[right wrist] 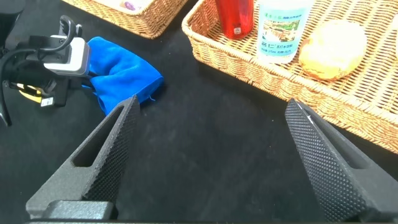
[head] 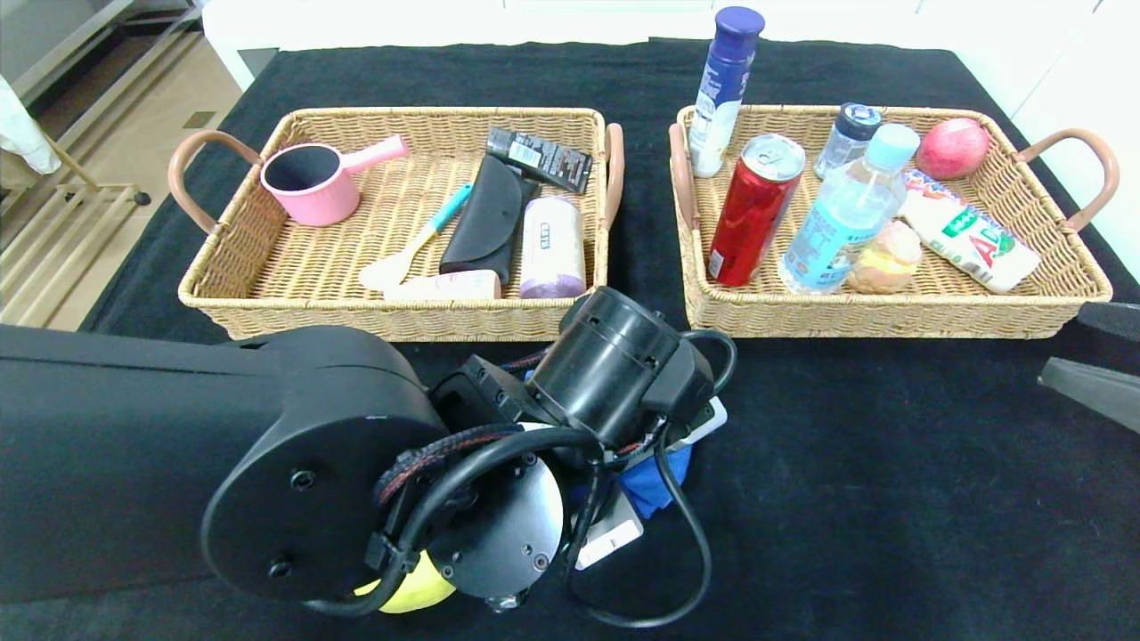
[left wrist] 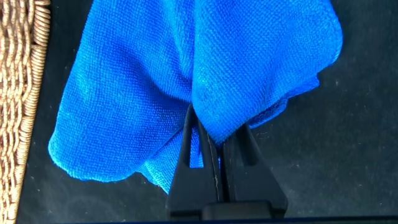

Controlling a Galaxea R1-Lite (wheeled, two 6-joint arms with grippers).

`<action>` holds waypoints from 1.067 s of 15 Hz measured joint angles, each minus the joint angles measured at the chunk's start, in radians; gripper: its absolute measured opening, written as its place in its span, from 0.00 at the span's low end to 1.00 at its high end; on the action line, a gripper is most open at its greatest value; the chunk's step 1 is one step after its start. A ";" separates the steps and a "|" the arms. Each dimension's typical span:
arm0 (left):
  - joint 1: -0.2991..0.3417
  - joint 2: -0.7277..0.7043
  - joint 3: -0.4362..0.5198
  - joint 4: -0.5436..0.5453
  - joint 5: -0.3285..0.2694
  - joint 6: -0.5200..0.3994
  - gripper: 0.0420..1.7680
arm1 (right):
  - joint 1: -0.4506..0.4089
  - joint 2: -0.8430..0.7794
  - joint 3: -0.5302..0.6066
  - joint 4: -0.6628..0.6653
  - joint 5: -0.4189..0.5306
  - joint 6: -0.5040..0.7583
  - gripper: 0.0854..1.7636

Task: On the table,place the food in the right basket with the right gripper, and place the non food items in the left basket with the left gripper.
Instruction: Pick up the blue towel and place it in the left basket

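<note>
Blue folded microfibre cloth (left wrist: pixel 186 81) lies on the black-draped surface (head: pixel 891 463) just before the left tan wicker basket (head: pixel 267 294), pinched in the clenched left black two-fingered tool (left wrist: pixel 211 149). Grasp looks made; next it needs lifting over the rim and releasing inside. The right black tool (right wrist: pixel 211 155) hangs spread wide near the right wicker basket (right wrist: pixel 249 74).

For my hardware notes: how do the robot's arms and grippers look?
Both are matte black. The left arm has thick cylindrical joints, a dark disc, looped black cables and one red-black braided cable. The left gripper has thin wedge fingers. The right gripper has textured triangular fingers.
</note>
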State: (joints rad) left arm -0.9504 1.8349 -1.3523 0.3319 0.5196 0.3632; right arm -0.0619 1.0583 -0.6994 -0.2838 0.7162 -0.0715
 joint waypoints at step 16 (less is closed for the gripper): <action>-0.018 -0.075 -0.041 -0.085 -0.043 -0.148 0.05 | -0.004 -0.034 -0.017 -0.001 0.008 0.044 0.97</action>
State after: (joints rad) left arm -0.9683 1.7598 -1.3936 0.2468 0.4770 0.2153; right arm -0.0657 1.0240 -0.7162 -0.2847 0.7240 -0.0274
